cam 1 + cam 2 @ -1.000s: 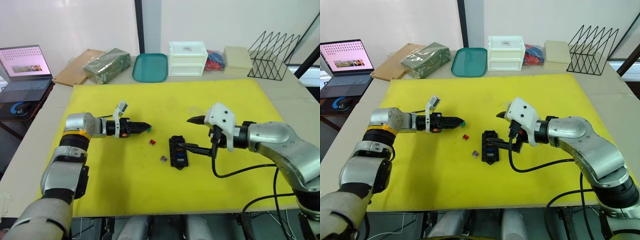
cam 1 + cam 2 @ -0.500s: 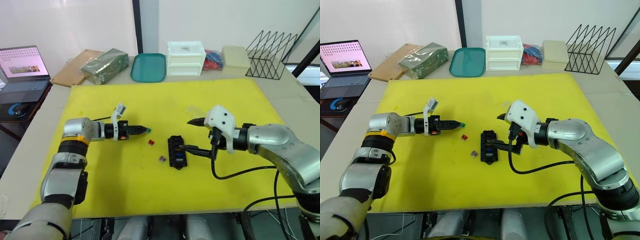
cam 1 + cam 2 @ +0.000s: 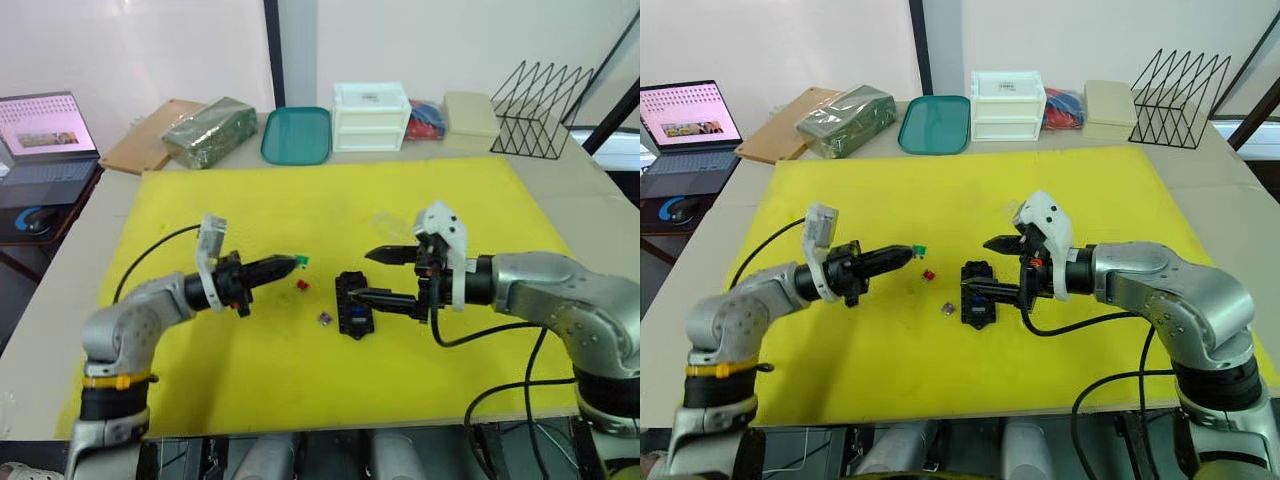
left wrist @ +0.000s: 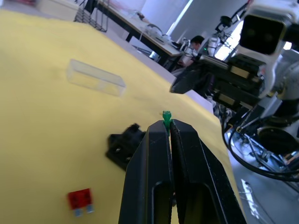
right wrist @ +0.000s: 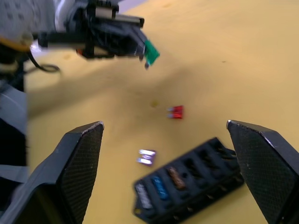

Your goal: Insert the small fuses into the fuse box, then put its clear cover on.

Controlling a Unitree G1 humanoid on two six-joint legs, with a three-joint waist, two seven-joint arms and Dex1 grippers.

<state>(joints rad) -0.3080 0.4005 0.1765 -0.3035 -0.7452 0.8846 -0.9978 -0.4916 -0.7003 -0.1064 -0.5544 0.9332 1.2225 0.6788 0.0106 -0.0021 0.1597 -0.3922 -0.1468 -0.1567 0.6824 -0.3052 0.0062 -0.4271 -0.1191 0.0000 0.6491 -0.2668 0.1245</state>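
**Green fuse pinched in my left gripper, fuse box under the right**

On my left, the left gripper [image 3: 290,264] is clamped on a small translucent green fuse [image 3: 302,262], held above the yellow mat [image 3: 250,360] at the very tips of the fingers. Just right of it, a red fuse [image 3: 303,285] lies flat on the mat, and nearer to me a purple fuse [image 3: 325,318] lies beside the fuse box [image 3: 354,305]. The box is a small black block with one row of slots; in the right wrist view I see blue, amber and pale fuses seated at one end, the other slots empty. My right gripper [image 3: 373,274] is spread wide, one finger above the box and the other out past its far side. The clear cover [image 4: 96,77], a colourless rectangular lid, lies on the mat beyond the box, well apart from it.
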